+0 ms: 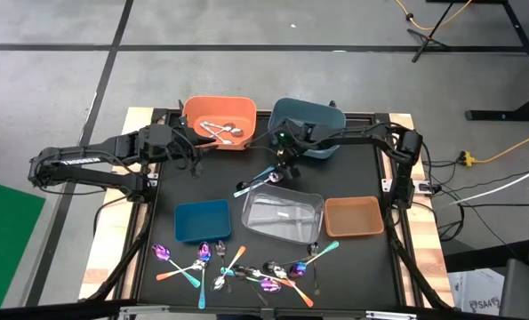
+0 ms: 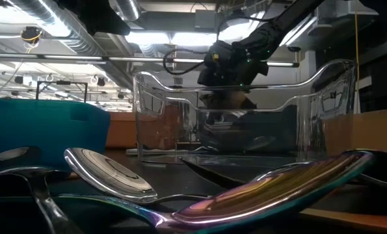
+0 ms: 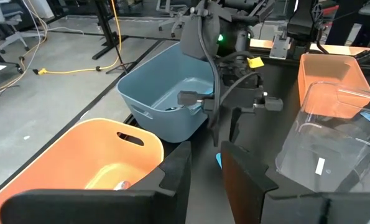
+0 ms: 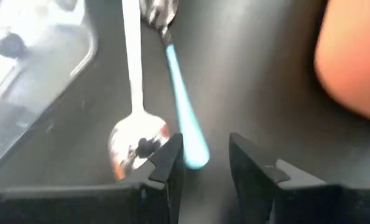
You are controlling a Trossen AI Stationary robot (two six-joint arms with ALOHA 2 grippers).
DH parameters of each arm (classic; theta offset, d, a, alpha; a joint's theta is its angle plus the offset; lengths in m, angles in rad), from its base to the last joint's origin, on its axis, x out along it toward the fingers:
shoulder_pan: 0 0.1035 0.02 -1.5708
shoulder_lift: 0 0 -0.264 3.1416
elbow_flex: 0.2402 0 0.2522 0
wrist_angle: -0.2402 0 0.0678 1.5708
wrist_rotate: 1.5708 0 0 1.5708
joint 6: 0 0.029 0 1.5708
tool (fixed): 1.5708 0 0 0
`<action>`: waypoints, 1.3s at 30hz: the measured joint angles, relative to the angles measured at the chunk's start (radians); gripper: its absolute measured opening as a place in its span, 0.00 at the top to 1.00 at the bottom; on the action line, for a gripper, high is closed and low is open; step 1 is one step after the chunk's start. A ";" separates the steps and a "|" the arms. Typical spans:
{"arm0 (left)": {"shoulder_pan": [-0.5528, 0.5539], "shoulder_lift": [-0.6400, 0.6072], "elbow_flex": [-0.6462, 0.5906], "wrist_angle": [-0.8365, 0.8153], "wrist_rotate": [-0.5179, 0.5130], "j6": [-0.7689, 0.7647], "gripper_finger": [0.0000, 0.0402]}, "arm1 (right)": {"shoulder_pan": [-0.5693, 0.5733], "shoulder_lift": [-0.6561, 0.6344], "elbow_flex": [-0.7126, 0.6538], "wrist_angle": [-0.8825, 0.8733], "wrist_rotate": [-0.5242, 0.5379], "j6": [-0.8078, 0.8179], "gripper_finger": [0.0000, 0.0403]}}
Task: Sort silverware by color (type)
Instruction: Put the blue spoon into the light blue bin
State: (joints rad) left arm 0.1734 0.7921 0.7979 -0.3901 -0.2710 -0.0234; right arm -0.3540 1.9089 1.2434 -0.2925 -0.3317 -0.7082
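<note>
Silverware lies in three places, and I place them by the clear bin at the middle of my table. Most of it, spoons and forks with orange and teal handles, is scattered along the near edge in front of that bin. A few plain silver pieces sit in the orange bin, beyond the clear bin and to its left. A teal-handled spoon and a silver spoon lie side by side on the mat just behind the clear bin. My right gripper hangs directly over that pair, fingers parted and gripping nothing, the teal handle's end between their tips. My left gripper waits beside the orange bin, fingers apart and empty.
</note>
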 joint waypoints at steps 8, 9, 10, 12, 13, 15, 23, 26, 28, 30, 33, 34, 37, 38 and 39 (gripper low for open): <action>0.000 0.000 0.000 0.000 0.000 0.000 0.79 | 0.034 0.027 0.000 0.143 -0.027 0.007 0.71; 0.000 0.000 0.000 0.000 0.000 0.000 0.79 | 0.034 0.040 0.000 0.161 -0.027 0.008 0.71; 0.000 0.000 0.000 0.000 0.000 0.000 0.79 | 0.035 0.048 0.000 0.176 -0.030 0.007 0.71; 0.000 0.000 0.000 0.000 0.000 0.000 0.79 | 0.035 0.069 -0.001 0.170 -0.039 0.008 0.71; 0.000 0.000 0.000 0.001 0.000 -0.001 0.79 | 0.034 0.078 -0.001 0.174 -0.039 0.008 0.71; 0.000 0.000 0.000 0.000 0.000 -0.001 0.79 | 0.034 0.096 -0.001 0.165 -0.038 0.008 0.71; 0.000 0.000 0.000 0.000 0.000 -0.002 0.79 | 0.034 0.148 0.000 0.167 -0.057 0.008 0.71; 0.000 0.000 0.000 0.000 0.000 -0.002 0.79 | 0.034 0.152 0.000 0.161 -0.057 0.008 0.71; 0.000 0.000 0.000 0.000 0.000 -0.002 0.79 | 0.034 0.155 0.000 0.162 -0.058 0.008 0.71; 0.000 0.000 0.000 0.000 0.000 -0.002 0.79 | 0.034 0.155 0.000 0.162 -0.058 0.008 0.71; 0.000 0.000 0.000 0.000 0.000 -0.002 0.79 | 0.034 0.155 0.000 0.162 -0.049 0.008 0.71; 0.000 0.000 0.000 0.000 0.000 -0.002 0.79 | 0.034 0.155 0.000 0.161 -0.045 0.008 0.71; 0.000 0.000 0.000 0.000 0.000 -0.002 0.79 | 0.033 0.155 0.000 0.161 -0.040 0.008 0.71; 0.000 0.000 0.000 0.000 0.000 -0.002 0.79 | 0.033 0.155 0.000 0.161 -0.035 0.008 0.71; 0.000 0.000 0.000 0.000 0.000 -0.003 0.79 | 0.033 0.155 0.000 0.161 -0.027 0.008 0.71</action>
State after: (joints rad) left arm 0.1734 0.7922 0.7979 -0.3897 -0.2714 -0.0261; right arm -0.3206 2.0636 1.2438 -0.1314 -0.3588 -0.7002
